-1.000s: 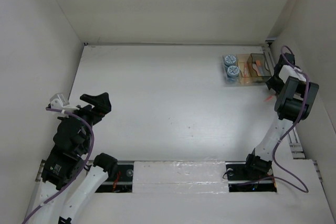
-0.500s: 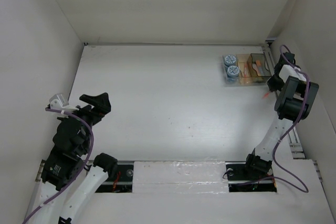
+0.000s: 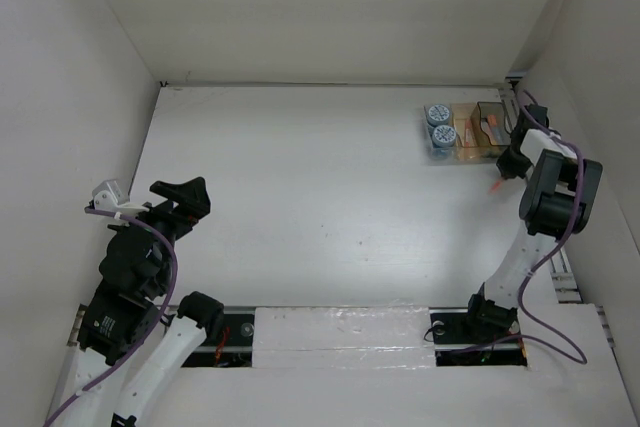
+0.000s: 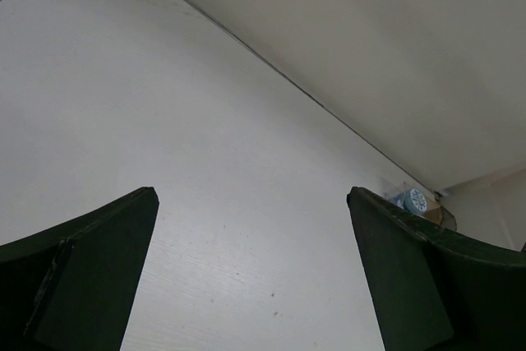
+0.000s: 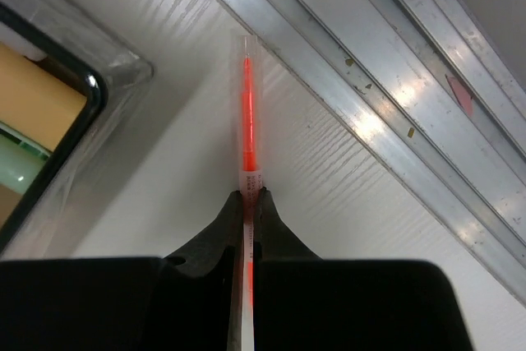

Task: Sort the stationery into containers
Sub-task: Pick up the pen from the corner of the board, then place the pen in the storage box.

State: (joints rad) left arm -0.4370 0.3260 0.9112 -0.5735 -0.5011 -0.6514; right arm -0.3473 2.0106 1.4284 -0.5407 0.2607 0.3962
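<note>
So over the last second the right arm has swung in from the table's [image 3: 300, 197] 3 o'clock edge. From above, the right hand [image 3: 510, 162] now sits just beside the organiser's [image 3: 465, 159] near-right corner, up at about 1 o'clock on the table. The orange-red pen [image 3: 496, 187] in its grip has drifted left with it, and its free end pokes out toward 7 o'clock. The two blue-and-white pots [image 3: 437, 113] are already in the leftmost compartment, and a few pens lie in the amber middle one, so I'd guess this is one of the last pieces to go in. The left hand [image 3: 185, 197] is parked way over at 9 o'clock and hasn't budged. On the left wrist cam its fingers [image 4: 82, 277] are spread wide with nothing between them, just bare table, and the organiser is a tiny thing far off at 4 o'clock. On the right wrist cam the fingers are pinched tight on the pen, which runs straight out toward 12 o'clock. The organiser's dark-rimmed corner is at 10 o'clock and a metal rail [image 5: 370, 121] cuts across at 2 o'clock. The pen isn't over any compartment yet, so to me it reads as carried most of the way. It probably needs a bit more travel up and left before it gets dropped.
</note>
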